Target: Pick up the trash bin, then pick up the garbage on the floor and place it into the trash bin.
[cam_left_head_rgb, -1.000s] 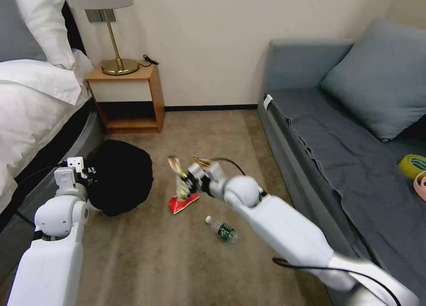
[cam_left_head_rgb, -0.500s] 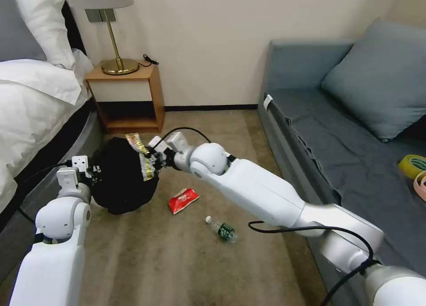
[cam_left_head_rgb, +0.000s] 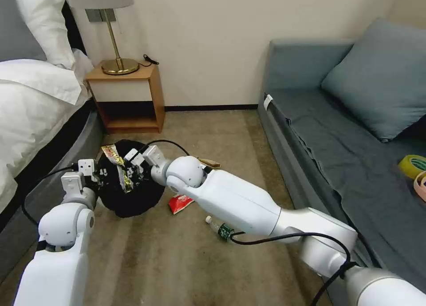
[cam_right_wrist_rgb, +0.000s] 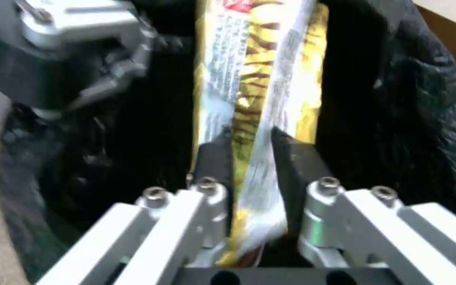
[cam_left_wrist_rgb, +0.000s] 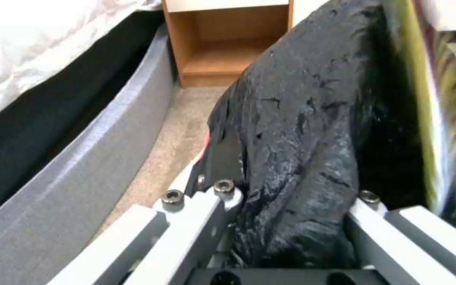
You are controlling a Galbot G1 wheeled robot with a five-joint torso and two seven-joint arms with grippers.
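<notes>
While the left gripper (cam_left_head_rgb: 95, 175) clamps the rim of the trash bin (cam_left_head_rgb: 128, 199) and holds it tilted above the carpet beside the bed (cam_left_head_rgb: 40, 101), we record the following, largest item first. The bin's black bag (cam_left_wrist_rgb: 302, 130) is pinched between the left fingers, as the left wrist view confirms.

The right arm has swung across from mid-floor over the last second, and its gripper (cam_left_head_rgb: 132, 166) now sits over the bin mouth. Its fingers are opening around the gold-brown snack wrapper (cam_right_wrist_rgb: 254, 95), which hangs lengthwise into the dark opening.

We judge that the carry phase is finished and the release is the step in hand. The wrapper is long and light, so it may catch on the bag edge.

Three pieces remain on the carpet:
- the tan paper bag (cam_left_head_rgb: 209, 163), just behind the right arm;
- the red packet (cam_left_head_rgb: 178, 203), near the bin;
- the clear bottle (cam_left_head_rgb: 220, 229), farther toward us.
</notes>
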